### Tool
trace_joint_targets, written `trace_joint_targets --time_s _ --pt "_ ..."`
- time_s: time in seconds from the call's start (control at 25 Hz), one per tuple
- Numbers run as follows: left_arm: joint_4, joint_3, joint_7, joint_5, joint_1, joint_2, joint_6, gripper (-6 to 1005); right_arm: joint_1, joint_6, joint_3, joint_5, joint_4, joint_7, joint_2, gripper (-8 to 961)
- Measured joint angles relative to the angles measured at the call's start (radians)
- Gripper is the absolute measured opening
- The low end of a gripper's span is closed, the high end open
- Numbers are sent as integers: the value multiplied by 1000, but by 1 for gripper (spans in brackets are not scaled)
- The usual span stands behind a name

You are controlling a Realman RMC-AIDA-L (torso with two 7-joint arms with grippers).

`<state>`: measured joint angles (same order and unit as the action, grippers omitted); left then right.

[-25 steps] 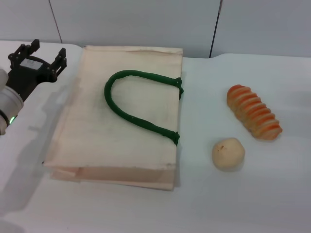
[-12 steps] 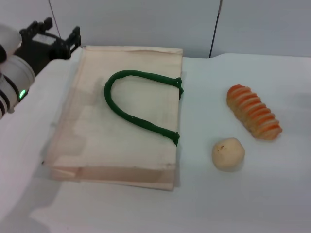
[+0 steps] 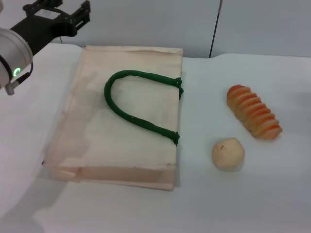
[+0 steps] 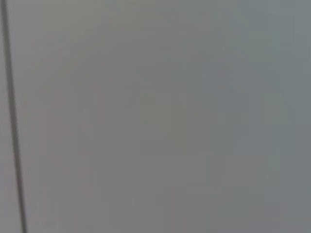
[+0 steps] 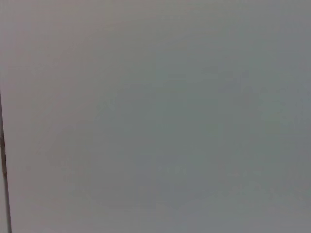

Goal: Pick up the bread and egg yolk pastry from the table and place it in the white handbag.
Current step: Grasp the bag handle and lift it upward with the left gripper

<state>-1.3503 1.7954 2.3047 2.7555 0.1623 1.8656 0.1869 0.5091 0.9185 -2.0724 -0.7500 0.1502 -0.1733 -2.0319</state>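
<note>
Left gripper (image 3: 59,10): I see its fingers spread apart, holding nothing, raised at the far left corner beyond the white handbag (image 3: 121,116); its arm is cut off by the frame edge. Handbag: flat on the table (image 3: 272,194). Bread (image 3: 253,118) and egg yolk pastry (image 3: 228,154): right of the bag, near each other. Right gripper: out of sight. Wrist views: blank grey wall only.

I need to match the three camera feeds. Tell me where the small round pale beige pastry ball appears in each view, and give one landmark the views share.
Head view: the small round pale beige pastry ball lies on the white table, right of the flat cream cloth handbag, near the ridged orange bread loaf.
Left wrist view: not in it; only the grey wall panel.
Right wrist view: not in it; only that wall.
Shared landmark: the wall's dark vertical seam.
</note>
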Motion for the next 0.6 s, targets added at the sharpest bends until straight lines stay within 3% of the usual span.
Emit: trace_joint_targets --time_s 0.44,0.6 --pt "-10 -9 -429 -292 28 -76 126 692 9 -15 0 2 1 0 1 698" --pt "1 -36 -612 -509 46 -80 156 692 12 -26 0 4 1 0 1 698"
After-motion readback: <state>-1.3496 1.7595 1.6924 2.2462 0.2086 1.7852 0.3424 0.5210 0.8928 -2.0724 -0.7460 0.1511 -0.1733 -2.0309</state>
